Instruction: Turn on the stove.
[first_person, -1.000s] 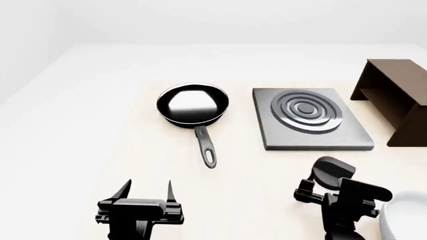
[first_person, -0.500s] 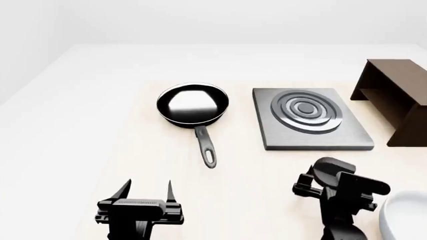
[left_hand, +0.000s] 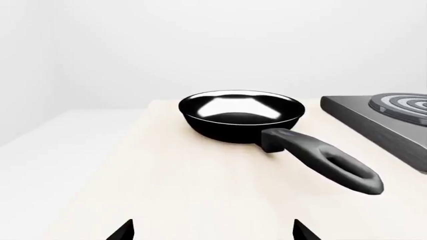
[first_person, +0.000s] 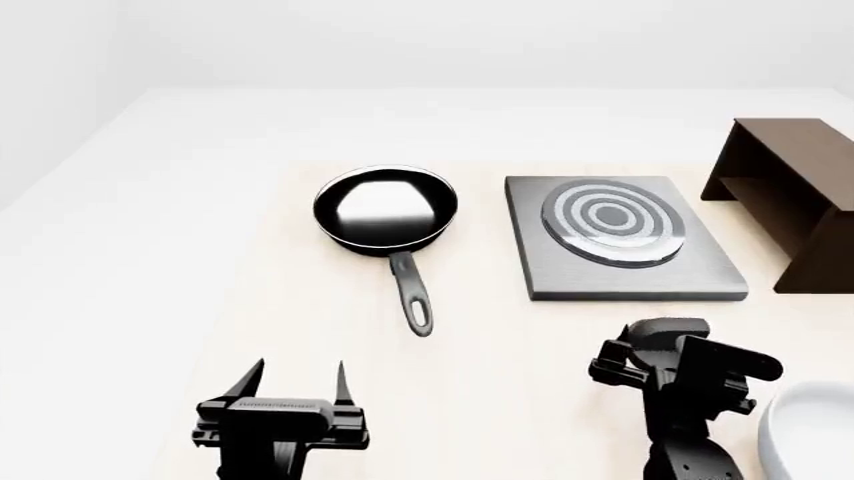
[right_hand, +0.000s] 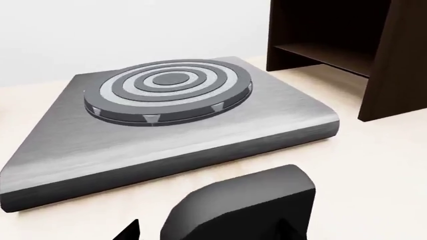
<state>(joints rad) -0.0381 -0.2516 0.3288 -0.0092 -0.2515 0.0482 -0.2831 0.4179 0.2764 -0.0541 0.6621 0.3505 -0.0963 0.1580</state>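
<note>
Right claw (first_person: 643, 362) grips my stove's knob (right_hand: 241, 206), its bar pointing toward the hotplate (first_person: 622, 238); left claw (first_person: 294, 383) gapes wide.

Head cam high, looks forward-down over desk (first_person: 200, 300). Left wrist cam low, close, faces frying pan (left_hand: 240, 117). Right wrist cam low, near stove (right_hand: 173, 110). Stove in all three.

— Any writing, labels or numbers to read here?
— None. The hotplate (first_person: 617, 236), the frying pan (first_person: 386, 211) and the wooden shelf (first_person: 790, 195) carry no lettering, brand or sign in any view, and the pale surface (first_person: 507, 360) is unmarked too.
</note>
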